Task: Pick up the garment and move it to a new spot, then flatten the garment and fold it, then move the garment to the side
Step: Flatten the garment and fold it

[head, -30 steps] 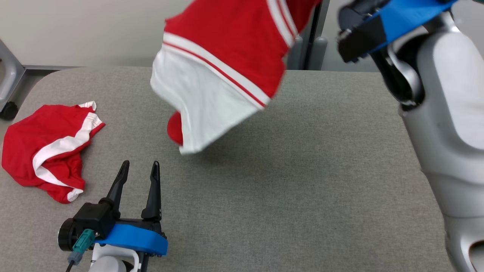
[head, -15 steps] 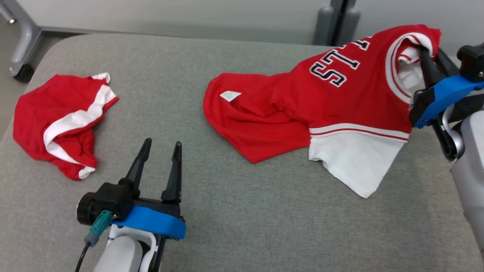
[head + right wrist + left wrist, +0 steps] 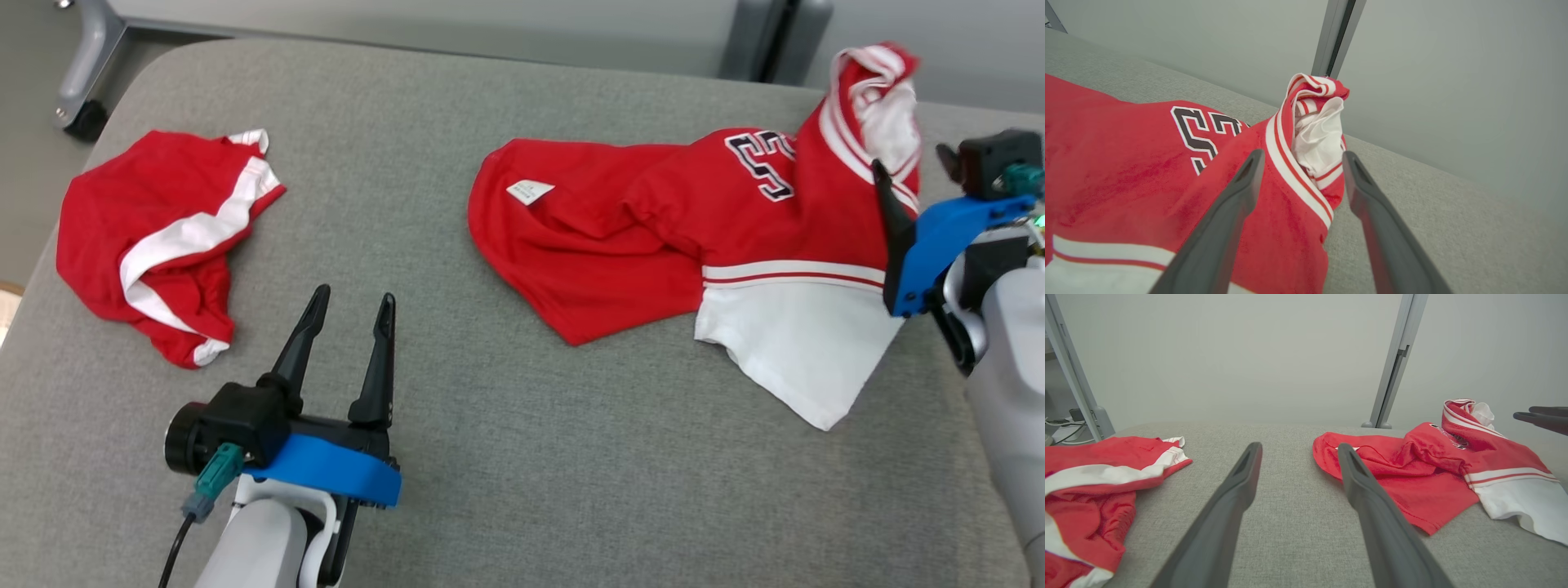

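The garment [image 3: 653, 237] is a red jersey with dark letters and a white sleeve. It lies crumpled on the right half of the grey table [image 3: 490, 457]. Its striped collar [image 3: 878, 90] stands bunched up at the far right. My right gripper [image 3: 913, 167] is open just in front of the collar, with the collar [image 3: 1314, 122] rising between and beyond the spread fingers and no pad pressing on it. My left gripper [image 3: 353, 296] hovers open and empty over bare table at the lower left, well short of the garment [image 3: 1412, 473].
Red shorts with white stripes [image 3: 155, 237] lie crumpled at the table's left edge. A grey post [image 3: 1392, 363] and a pale wall stand behind the far edge. A wheeled frame leg [image 3: 82, 82] is at the back left.
The right gripper lowered the hanging garment onto the table, then opened and let go of the collar. The head camera has tilted. The left gripper stayed open.
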{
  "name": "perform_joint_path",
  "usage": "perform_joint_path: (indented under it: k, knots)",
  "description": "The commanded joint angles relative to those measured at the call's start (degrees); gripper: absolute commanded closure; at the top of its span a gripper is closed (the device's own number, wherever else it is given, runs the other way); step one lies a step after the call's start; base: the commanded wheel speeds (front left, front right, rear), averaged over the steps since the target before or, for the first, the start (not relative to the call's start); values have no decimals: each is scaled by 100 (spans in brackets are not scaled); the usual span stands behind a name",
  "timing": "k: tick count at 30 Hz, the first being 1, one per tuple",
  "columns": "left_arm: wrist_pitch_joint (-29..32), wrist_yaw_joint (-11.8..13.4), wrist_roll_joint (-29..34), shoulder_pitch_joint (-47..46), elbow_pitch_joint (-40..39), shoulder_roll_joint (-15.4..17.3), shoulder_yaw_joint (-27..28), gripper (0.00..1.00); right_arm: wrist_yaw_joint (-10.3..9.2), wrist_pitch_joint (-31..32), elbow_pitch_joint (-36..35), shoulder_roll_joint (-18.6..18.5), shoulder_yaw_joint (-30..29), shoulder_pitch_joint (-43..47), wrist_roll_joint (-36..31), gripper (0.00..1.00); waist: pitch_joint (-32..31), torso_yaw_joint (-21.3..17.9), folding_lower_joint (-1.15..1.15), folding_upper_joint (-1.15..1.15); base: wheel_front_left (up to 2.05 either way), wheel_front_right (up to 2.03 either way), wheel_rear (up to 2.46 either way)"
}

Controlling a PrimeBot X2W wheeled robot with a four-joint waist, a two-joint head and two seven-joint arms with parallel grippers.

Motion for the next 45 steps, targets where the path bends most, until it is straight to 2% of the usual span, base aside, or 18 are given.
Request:
perform_joint_path:
  k: [1, 9, 16, 20, 26, 31, 34, 35, 36, 37, 38, 45]
  knots:
    - [-27, 1, 23, 105, 20, 15, 35, 0, 1, 3, -71, 29, 49, 108, 30, 0, -158, -143, -1, 0, 0, 0, 0]
    - [-27, 80, 10, 392, 70, 101, 210, 0, 1, 358, -935, 306, 550, 1248, 546, 0, -682, -562, -1, 0, 0, 0, 0]
    - [-27, 104, -69, 562, 17, 135, 299, 0, 1, 1025, -1950, 648, 198, 2466, 932, 0, -763, -700, -1, 0, 0, 0, 0]
    - [-27, 85, -82, 522, -2, 165, 276, 0, 1, 1192, -2298, 939, -228, 2764, 663, 0, -650, -693, -1, 0, 0, 0, 0]
    - [-25, 51, -14, 351, -21, 163, 174, 0, 1, 1444, -2178, 1300, -842, 2521, 364, 0, -434, -600, -1, 0, 0, 0, 0]
    - [-25, 20, 12, 197, 23, 131, 57, 0, 1, 1637, -1702, 1445, -1288, 2145, -17, 0, -269, -482, -1, 0, 0, 0, 0]
    - [-25, -11, 11, 148, 60, 108, -16, 0, 2, 1768, -1336, 1484, -1354, 1970, -176, 0, -197, -417, -1, 0, 0, 0, 0]
    - [-25, -14, 4, 142, 76, 107, -24, 0, 2, 1792, -1227, 1490, -1341, 1942, -194, 3, -185, -408, -1, 0, 0, 0, 0]
    - [-25, -13, -5, 128, 85, 105, -26, 0, 2, 1792, -1128, 1502, -1303, 1906, -203, 57, -175, -402, -1, 0, 0, 0, 0]
    - [-26, -18, -11, 113, 89, 101, -25, 0, 9, 1747, -1036, 1510, -1249, 1869, -145, 70, -167, -397, -1, 0, 0, 0, 0]
    - [-26, -22, -15, 103, 99, 100, -23, 0, 9, 1707, -957, 1519, -1194, 1845, -92, 100, -165, -397, -1, 0, 0, 0, 0]
    - [-26, -2, -45, 229, 135, 105, 75, 0, 2, 1284, -985, 1487, -1021, 1944, 259, 100, -349, -548, -1, 0, 0, 0, 0]
